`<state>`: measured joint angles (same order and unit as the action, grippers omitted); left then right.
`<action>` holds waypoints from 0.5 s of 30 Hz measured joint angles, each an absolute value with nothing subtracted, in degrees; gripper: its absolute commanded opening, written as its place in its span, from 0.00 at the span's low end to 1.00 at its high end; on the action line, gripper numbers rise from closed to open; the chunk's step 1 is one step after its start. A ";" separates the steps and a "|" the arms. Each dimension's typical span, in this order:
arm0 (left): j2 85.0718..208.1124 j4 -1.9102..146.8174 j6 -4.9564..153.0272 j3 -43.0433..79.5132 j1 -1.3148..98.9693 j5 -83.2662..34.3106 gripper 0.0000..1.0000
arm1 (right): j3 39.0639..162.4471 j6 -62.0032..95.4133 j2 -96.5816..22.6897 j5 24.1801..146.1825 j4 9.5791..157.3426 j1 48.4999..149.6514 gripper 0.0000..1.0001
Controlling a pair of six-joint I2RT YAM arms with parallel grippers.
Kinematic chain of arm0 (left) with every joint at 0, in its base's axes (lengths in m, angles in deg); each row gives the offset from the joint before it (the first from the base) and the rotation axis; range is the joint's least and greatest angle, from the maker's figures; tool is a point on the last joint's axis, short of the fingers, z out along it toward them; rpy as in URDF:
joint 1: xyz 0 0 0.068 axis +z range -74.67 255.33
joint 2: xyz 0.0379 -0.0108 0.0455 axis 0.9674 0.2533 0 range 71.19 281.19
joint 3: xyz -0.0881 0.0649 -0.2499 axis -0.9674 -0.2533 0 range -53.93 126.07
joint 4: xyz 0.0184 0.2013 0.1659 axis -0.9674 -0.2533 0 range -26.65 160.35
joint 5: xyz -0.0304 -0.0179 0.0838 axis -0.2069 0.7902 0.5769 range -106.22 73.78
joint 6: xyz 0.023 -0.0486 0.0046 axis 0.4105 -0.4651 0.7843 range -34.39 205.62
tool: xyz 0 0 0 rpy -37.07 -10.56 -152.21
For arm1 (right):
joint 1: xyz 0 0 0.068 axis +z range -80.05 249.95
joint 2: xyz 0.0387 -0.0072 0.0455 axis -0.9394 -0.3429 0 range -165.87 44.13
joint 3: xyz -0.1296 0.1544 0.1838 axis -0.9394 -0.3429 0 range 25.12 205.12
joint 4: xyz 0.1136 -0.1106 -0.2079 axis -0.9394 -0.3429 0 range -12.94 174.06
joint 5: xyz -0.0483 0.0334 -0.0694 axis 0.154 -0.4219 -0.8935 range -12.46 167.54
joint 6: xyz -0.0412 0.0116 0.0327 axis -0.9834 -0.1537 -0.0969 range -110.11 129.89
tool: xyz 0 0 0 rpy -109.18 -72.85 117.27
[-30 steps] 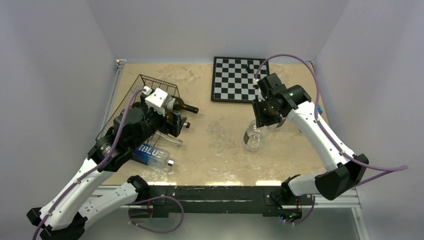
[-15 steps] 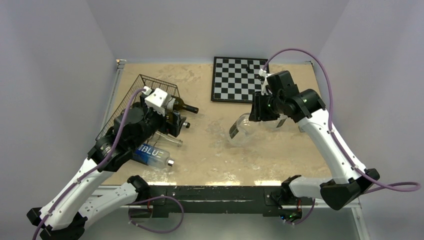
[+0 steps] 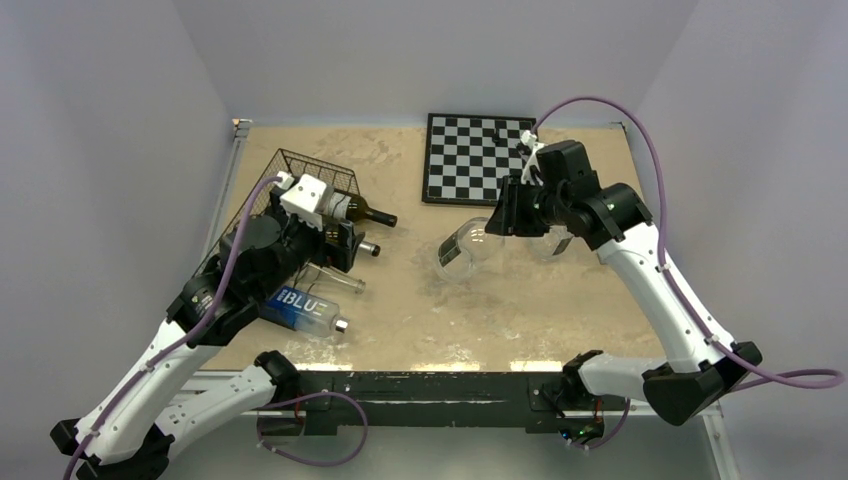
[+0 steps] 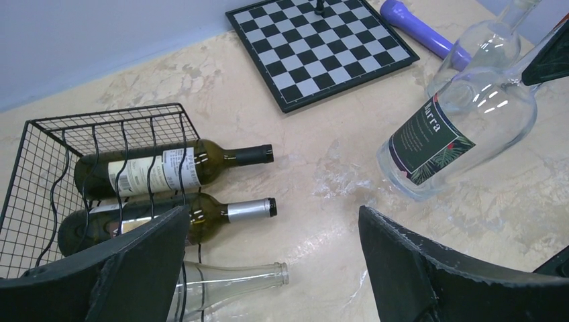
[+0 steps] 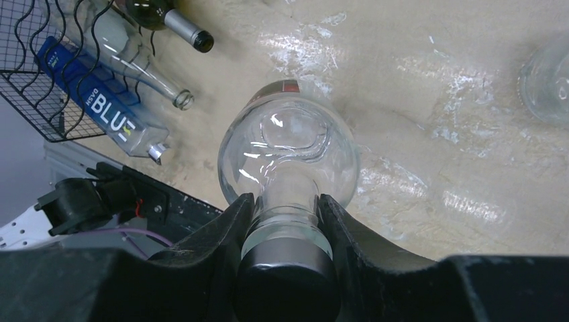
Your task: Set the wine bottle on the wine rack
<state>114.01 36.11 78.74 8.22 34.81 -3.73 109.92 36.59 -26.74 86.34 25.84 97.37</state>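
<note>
While you watch from above, your right gripper has tipped the bottle over and carried it leftward; delivery is under way, with the rack still well apart. Left wrist: your left gripper gapes above the rack. Right wrist: fingers clench the bottle's neck.

Most likely a robotics lab test cell: plain pale walls box in a marbled beige table. The left arm and right arm are bolted to a frame rail at its near edge. Purple cables loop free, and an unrelated chessboard shares the table with the black wire rack and bottles.
</note>
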 measured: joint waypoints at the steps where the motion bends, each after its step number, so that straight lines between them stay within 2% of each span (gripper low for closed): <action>1: 114.01 35.94 78.72 8.24 34.81 -3.64 1.00 | 109.50 36.96 -26.78 86.53 26.23 97.37 0.00; 15: 113.95 34.12 78.68 11.98 34.81 -1.65 0.99 | 108.01 41.90 -27.15 91.02 34.08 97.37 0.00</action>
